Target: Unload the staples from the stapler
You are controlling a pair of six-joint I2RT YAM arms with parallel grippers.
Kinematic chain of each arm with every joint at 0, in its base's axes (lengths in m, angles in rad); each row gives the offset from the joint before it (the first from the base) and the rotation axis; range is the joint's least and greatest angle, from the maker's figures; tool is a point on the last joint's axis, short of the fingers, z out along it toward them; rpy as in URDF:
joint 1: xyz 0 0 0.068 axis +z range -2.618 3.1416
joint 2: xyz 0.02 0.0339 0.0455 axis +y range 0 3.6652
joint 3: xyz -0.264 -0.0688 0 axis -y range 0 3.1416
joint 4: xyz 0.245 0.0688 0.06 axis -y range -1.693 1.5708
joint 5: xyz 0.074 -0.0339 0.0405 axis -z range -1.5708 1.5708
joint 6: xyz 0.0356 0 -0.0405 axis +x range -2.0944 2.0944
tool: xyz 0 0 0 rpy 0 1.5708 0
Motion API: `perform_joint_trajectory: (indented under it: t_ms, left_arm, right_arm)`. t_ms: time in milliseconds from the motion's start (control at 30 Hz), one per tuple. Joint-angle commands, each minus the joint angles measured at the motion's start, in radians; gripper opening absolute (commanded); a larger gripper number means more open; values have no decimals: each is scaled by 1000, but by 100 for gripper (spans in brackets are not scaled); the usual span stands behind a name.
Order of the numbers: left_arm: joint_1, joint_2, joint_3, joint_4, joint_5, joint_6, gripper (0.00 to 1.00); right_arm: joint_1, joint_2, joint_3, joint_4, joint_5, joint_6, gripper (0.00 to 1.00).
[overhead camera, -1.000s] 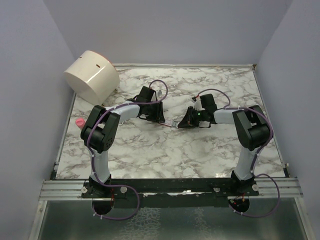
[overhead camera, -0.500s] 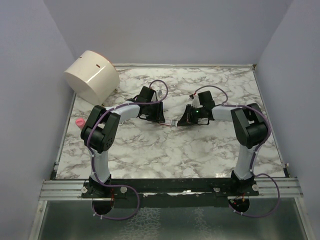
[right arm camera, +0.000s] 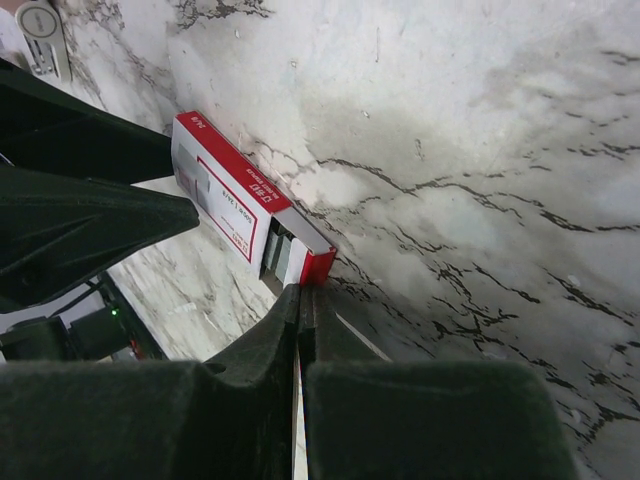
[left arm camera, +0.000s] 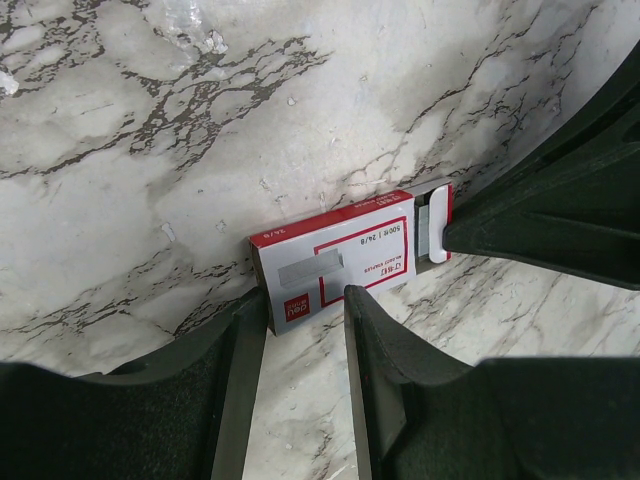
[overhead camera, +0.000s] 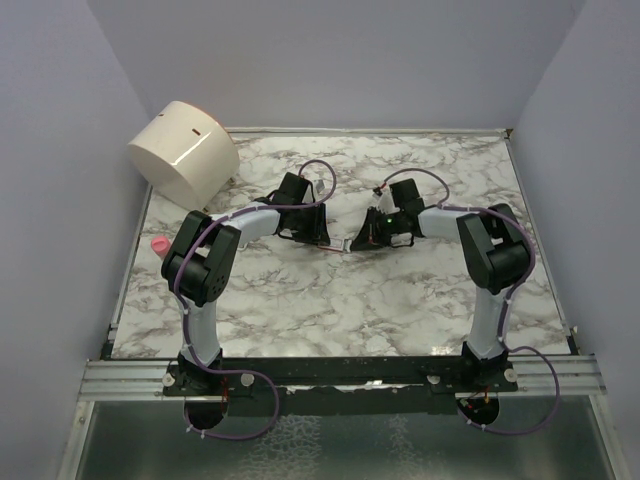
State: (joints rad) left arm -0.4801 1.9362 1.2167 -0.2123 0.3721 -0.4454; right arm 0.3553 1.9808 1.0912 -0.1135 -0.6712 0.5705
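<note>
A red and white staple box (overhead camera: pixel 337 244) lies flat on the marble table (overhead camera: pixel 330 300) between the two arms. My left gripper (left arm camera: pixel 305 300) is partly open, its fingertips (left arm camera: pixel 352 298) astride the box's (left arm camera: pixel 340 265) near corner and touching it. My right gripper (right arm camera: pixel 300 290) is shut, with its tip at the red flap of the box's (right arm camera: pixel 235 205) open end. Grey staple strips (right arm camera: pixel 278 252) show inside that end. A white tab (left arm camera: pixel 436 225) sticks out there against the right gripper's tip. I see no stapler that I can make out.
A cream cylindrical dispenser (overhead camera: pixel 185 150) stands at the table's far left corner. A small pink object (overhead camera: pixel 157 245) sits at the left edge, partly behind the left arm. Grey walls close in the back and both sides.
My right gripper has closed and slid left until its tip meets the box's open end. The left gripper and the box have stayed where they were.
</note>
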Motion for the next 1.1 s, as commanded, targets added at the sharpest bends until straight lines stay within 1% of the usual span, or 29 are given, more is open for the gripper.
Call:
perform_joint_trajectory:
  t_ms: [0, 567, 667, 767, 900, 967, 1067]
  left_arm:
    - [-24, 38, -3, -41, -14, 12, 40]
    - [-29, 37, -1, -39, -7, 10, 40]
    - [-29, 37, -2, -38, -6, 10, 40]
    - [-29, 37, -3, -40, -8, 9, 40]
    - [-29, 37, -3, -39, -8, 10, 40]
    - [-29, 37, -4, -37, -4, 9, 40]
    - [-28, 37, -4, -38, -7, 9, 40]
  right_arm:
    - [14, 37, 23, -22, 28, -15, 1]
    - [36, 64, 46, 12, 4, 23, 1]
    - [36, 52, 24, 55, -11, 56, 1]
    - [36, 32, -12, 125, -21, 94, 5]
    - [36, 33, -43, 212, -67, 141, 7]
    - [36, 32, -54, 238, -77, 157, 7]
    - [35, 23, -68, 259, -77, 172, 11]
